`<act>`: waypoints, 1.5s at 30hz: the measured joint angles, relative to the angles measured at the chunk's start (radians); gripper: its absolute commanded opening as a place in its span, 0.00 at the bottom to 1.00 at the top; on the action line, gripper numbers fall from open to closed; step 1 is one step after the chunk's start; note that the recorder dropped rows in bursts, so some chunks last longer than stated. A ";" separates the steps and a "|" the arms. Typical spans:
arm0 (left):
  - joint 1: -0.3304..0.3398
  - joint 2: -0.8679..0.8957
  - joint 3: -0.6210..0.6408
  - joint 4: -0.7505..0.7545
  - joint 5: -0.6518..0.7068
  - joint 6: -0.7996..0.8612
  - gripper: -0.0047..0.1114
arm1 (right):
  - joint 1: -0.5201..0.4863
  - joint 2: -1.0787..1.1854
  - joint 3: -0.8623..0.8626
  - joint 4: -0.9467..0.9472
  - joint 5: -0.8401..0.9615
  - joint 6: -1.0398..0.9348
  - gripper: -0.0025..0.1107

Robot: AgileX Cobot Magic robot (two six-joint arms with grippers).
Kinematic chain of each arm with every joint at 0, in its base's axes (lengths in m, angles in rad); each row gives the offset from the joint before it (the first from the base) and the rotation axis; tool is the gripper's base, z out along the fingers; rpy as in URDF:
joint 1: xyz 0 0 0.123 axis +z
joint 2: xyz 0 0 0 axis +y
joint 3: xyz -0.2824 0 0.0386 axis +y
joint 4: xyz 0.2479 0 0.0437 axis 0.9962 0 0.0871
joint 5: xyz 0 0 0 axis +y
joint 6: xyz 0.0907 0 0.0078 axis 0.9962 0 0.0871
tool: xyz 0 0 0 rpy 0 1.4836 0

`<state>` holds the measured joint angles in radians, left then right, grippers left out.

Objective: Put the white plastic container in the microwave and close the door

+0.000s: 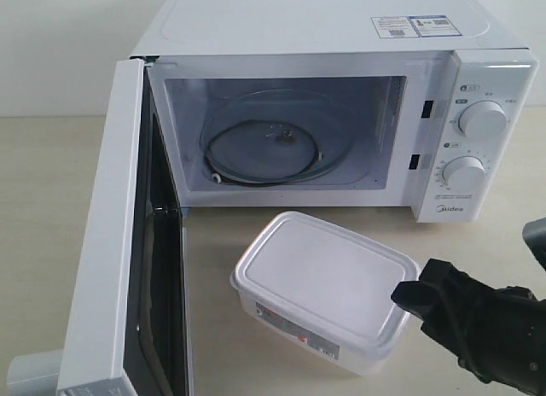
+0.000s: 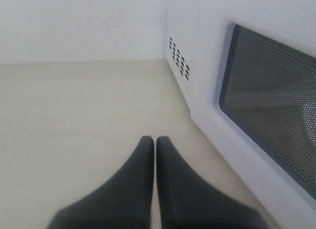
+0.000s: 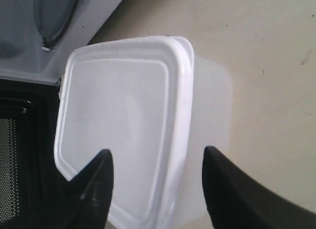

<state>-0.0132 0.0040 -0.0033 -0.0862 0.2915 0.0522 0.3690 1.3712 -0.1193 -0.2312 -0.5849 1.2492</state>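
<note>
The right gripper (image 3: 158, 151) stands half open at one end of the white box (image 1: 324, 285), one finger (image 3: 94, 189) over the lid and the other beside the side wall, clamping nothing; whether either finger touches the box I cannot tell. The box sits on the table (image 1: 43, 174) just in front of the microwave (image 1: 299, 20), whose door (image 1: 102, 242) is swung open. The left gripper (image 2: 154, 139) is closed and empty, well above the table beside the door's outer face.
</note>
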 measured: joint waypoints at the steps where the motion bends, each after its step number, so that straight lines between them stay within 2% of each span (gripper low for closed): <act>1: 0.000 0.000 0.000 0.000 0.000 0.000 0.07 | 0.000 0.000 -0.005 0.000 0.010 0.000 0.48; 8: 0.000 0.000 0.000 0.000 0.000 0.000 0.07 | 0.000 0.058 -0.011 0.000 0.029 0.000 0.48; 15: 0.000 0.000 0.000 0.000 0.000 0.000 0.07 | 0.000 0.156 -0.011 0.003 -0.129 0.000 0.48; 29: 0.000 0.000 0.000 0.000 0.000 0.000 0.07 | 0.000 0.162 -0.030 0.010 -0.136 0.000 0.48; 31: 0.000 0.000 0.000 0.000 0.000 0.000 0.07 | 0.000 0.162 -0.031 0.012 -0.136 -0.007 0.44; 36: 0.000 0.000 0.000 0.000 0.000 0.000 0.07 | 0.000 0.164 -0.031 0.014 -0.128 -0.008 0.24; 45: 0.000 0.000 0.000 0.000 0.000 0.000 0.07 | 0.000 0.164 -0.031 0.018 -0.103 -0.011 0.27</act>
<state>-0.0132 0.0040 -0.0033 -0.0862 0.2915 0.0522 0.3690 1.5357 -0.1499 -0.2133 -0.6882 1.2387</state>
